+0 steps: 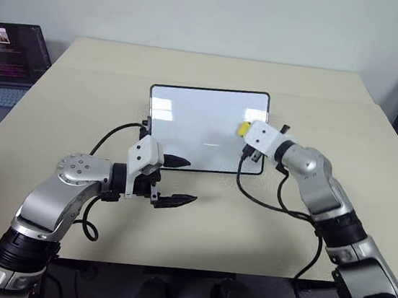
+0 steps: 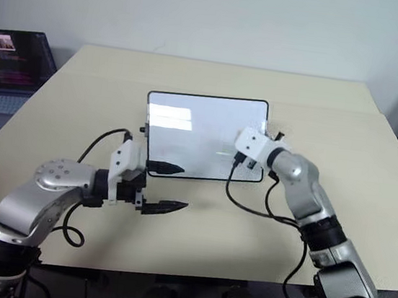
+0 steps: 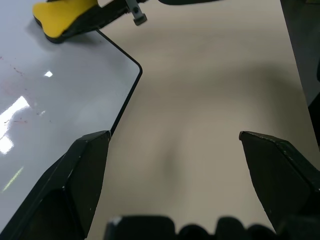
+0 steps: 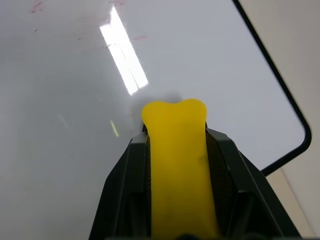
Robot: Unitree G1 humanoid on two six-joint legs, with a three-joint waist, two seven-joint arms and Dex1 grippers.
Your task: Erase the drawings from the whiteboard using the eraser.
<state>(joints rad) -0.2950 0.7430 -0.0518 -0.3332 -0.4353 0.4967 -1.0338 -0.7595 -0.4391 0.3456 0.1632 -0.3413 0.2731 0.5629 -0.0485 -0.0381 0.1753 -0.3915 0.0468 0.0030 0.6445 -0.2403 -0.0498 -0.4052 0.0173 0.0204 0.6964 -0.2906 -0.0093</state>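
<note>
The right hand (image 4: 175, 150), clamped on the eraser (image 4: 177, 165), is just above the whiteboard (image 1: 194, 130), done wiping; moving off toward the board's right side seems next, left hand (image 1: 180, 183) spread idle.

beige table (image 1: 198, 214), whiteboard (image 1: 187, 129) lying flat near its middle

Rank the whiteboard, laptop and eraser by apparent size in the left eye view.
1. whiteboard, largest.
2. laptop, smaller, but cut off by the picture's edge, so unsure.
3. eraser, smallest, held in the right claw.
</note>
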